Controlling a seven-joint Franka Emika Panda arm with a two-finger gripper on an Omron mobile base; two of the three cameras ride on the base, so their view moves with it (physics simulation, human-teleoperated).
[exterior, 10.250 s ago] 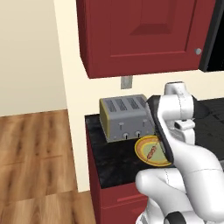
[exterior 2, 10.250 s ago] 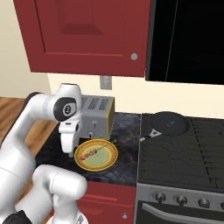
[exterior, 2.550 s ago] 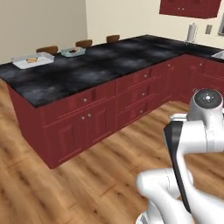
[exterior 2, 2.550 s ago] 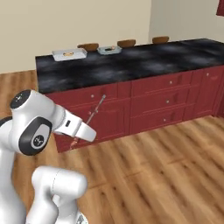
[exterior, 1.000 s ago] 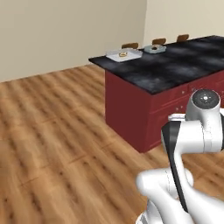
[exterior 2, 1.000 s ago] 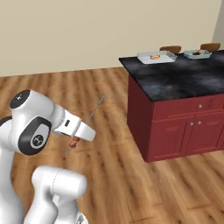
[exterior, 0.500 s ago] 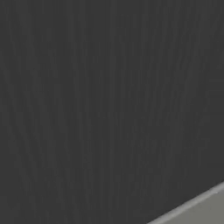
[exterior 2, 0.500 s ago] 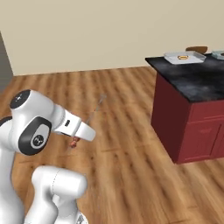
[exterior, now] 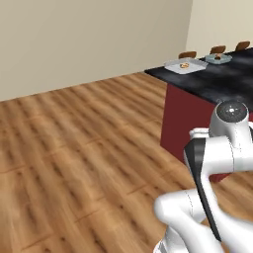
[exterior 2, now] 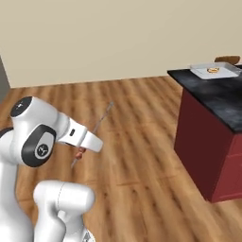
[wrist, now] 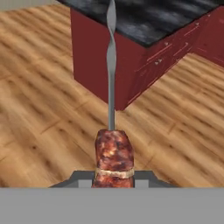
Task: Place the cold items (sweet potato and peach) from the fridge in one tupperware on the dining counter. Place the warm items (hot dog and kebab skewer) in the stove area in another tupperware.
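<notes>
My gripper (wrist: 113, 176) is shut on the kebab skewer (wrist: 113, 151), with a chunk of browned meat sitting between the dark fingertips. Its twisted metal rod points away from the hand toward the dark-topped dining counter (wrist: 144, 17). In the right base view the gripper (exterior 2: 87, 142) holds the skewer (exterior 2: 101, 118) slanted over the wooden floor, left of the counter (exterior 2: 215, 97). A clear tupperware (exterior: 184, 65) with a small orange item in it sits at the counter's near corner, also seen as the tupperware (exterior 2: 215, 70). A second tupperware (exterior: 218, 58) lies farther along.
The red-fronted counter (exterior: 197, 113) stands to the right, with chair backs (exterior: 187, 54) behind it. Open wooden floor (exterior: 74, 148) spreads to the left up to a beige wall. A grey panel (exterior 2: 2, 71) shows at the left edge of the right base view.
The whole scene has shifted as the base drives and turns: the counter has slid toward the right. The skewer stays held in the shut gripper.
</notes>
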